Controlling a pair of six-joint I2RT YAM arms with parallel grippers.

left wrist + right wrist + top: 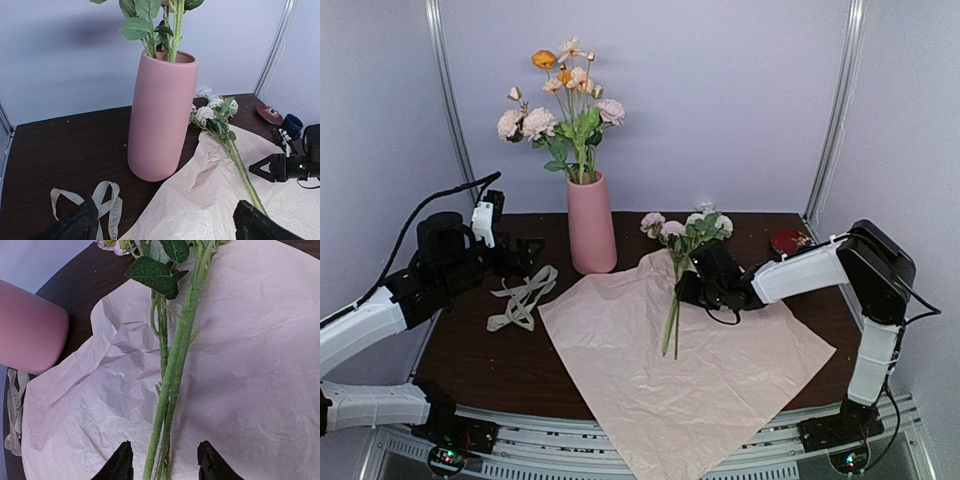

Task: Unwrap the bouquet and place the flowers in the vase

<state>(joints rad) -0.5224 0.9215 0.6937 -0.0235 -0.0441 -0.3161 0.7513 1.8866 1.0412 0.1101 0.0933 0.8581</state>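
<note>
Right hand (692, 285) first: its two fingers (121, 462) stand apart, one on each side of the green stems (172, 365). A strip of pink paper (710, 380) shows between each finger and the stems, so nothing is clamped (the wrist view makes that gap plain). The hand sits low over the paper, about halfway along the stems.

Those stems belong to the loose flowers (685, 230). They lie flat, with the pink and white heads at the paper's far edge over the dark table (470, 360), and the cut ends point toward me. The paper is spread open and crinkled, and its near corner hangs off the front of the table.

The vase (591, 225) stands upright at the back of the table, just beside the paper's far left edge and left of the loose heads. A bunch of blooms (565, 95) in pink, white and orange already stands in it (green leaves crowd the mouth).

My left hand (515, 255) hangs above the left part of the table with its jaws wide apart and nothing in them, facing the vase. The cream ribbon (523, 297) lies in loops on the bare table under it, clear of the paper.

A small dark blue cup (291, 123) sits at the far right, near a red round thing (786, 241) I cannot make out.
</note>
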